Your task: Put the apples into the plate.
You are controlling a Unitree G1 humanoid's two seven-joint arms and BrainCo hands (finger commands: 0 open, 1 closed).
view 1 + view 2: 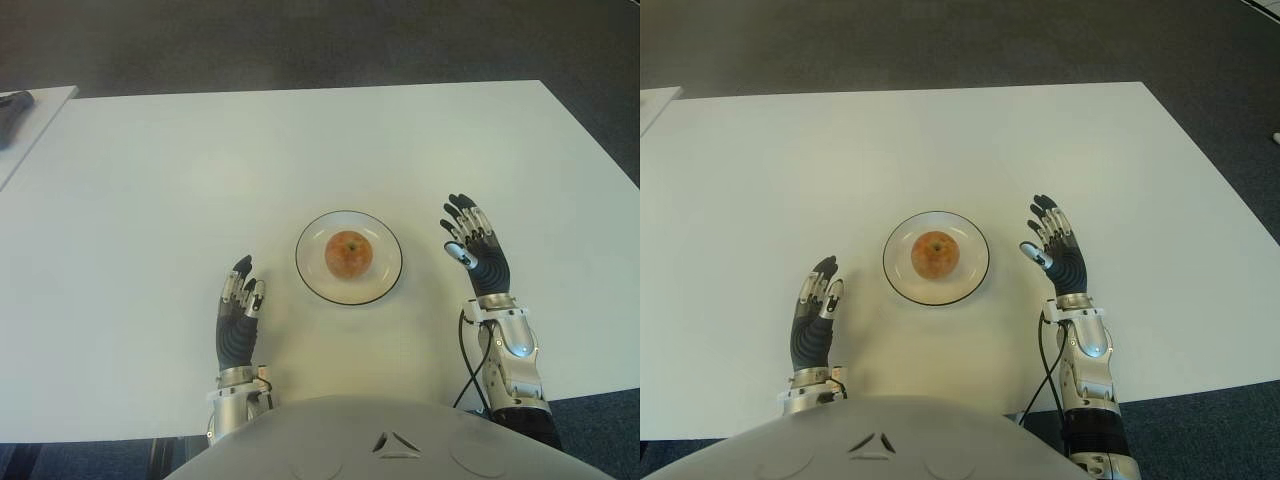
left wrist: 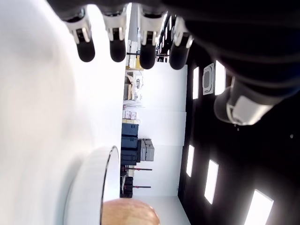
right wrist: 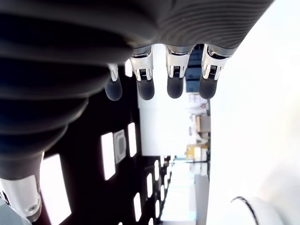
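1. Apple (image 1: 349, 254) first: we see one reddish-yellow fruit sitting in the middle of the plate (image 1: 385, 283), a white dish with a dark rim that stands on the white table (image 1: 300, 150) directly ahead of our torso.
2. Our left hand (image 1: 237, 318) shows just beside the plate on its left, fingers (image 2: 86, 43) straight and relaxed — it holds nothing. Its wrist view shows four fingertips extended side by side, with the plate's rim and a slice of the apple farther off.
3. Our right hand (image 1: 477, 250) shows near the plate on its right, apart from the rim, palm turned toward the dish. Its fingers (image 3: 146, 83) are spread and extended — nothing sits between them, as its wrist view confirms, where the plate's edge peeks in at a corner.
4. Neither hand touches the tabletop.
5. A dark object (image 1: 14, 106) lies on a second pale surface (image 1: 45, 112) at the far left, well apart from everything else.
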